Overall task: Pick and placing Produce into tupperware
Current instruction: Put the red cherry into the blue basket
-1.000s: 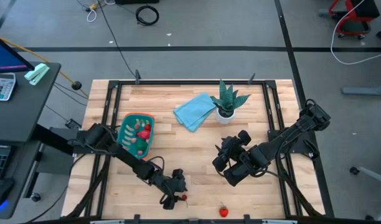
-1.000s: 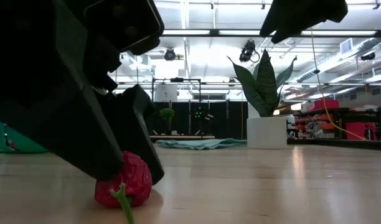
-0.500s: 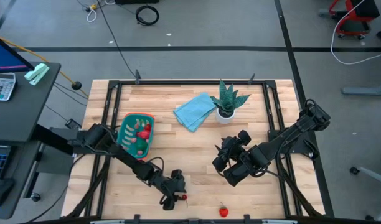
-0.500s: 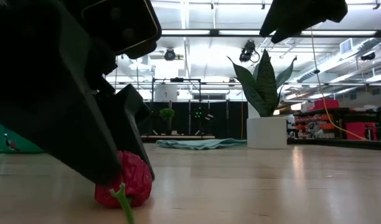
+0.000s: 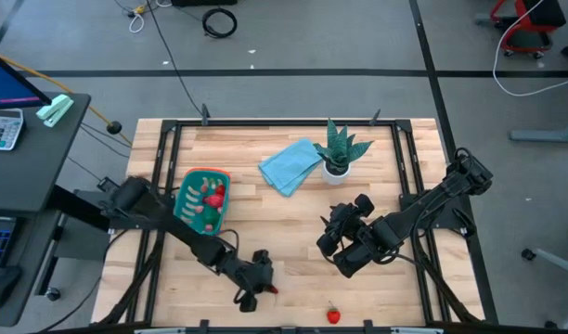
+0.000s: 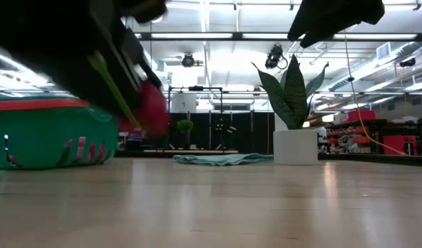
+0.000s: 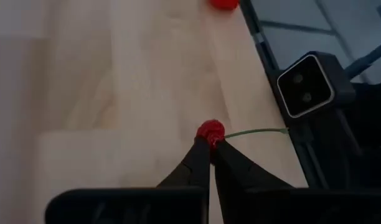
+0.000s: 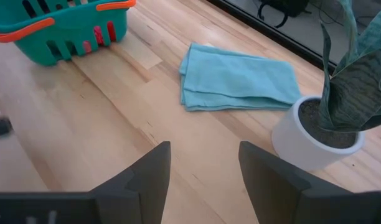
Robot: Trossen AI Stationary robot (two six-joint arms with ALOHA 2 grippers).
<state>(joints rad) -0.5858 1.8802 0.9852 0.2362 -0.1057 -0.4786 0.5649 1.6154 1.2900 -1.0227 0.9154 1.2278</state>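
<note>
My left gripper (image 5: 264, 287) is shut on a small red produce piece (image 7: 210, 130) with a thin green stem (image 7: 259, 132), near the table's front edge. In the low view this piece (image 6: 153, 107) hangs above the tabletop. A second red piece (image 5: 332, 315) lies on the table to its right. The teal tupperware (image 5: 202, 199), orange-rimmed, stands at the left with several red and pink pieces in it. My right gripper (image 5: 342, 249) waits open over the table's right half, nothing between its fingers (image 8: 147, 177). My left gripper pinches the red piece's body (image 7: 209, 134) between its two fingertips (image 7: 200, 155), which come slanting down from the table's left. The piece sits at the fingers' free ends, lifted clear of the table. Its green stem sticks out sideways.
A light blue folded cloth (image 5: 290, 165) and a spiky green plant in a white pot (image 5: 337, 156) stand at the back middle. A small camera (image 7: 309, 84) sits at the table's front edge, close to my left gripper. Bare wood lies between the two grippers.
My left gripper has shut on the red stemmed piece, which lay on the table, and has risen with it. The piece is now lifted clear, and the tupperware shows behind it in the low view.
</note>
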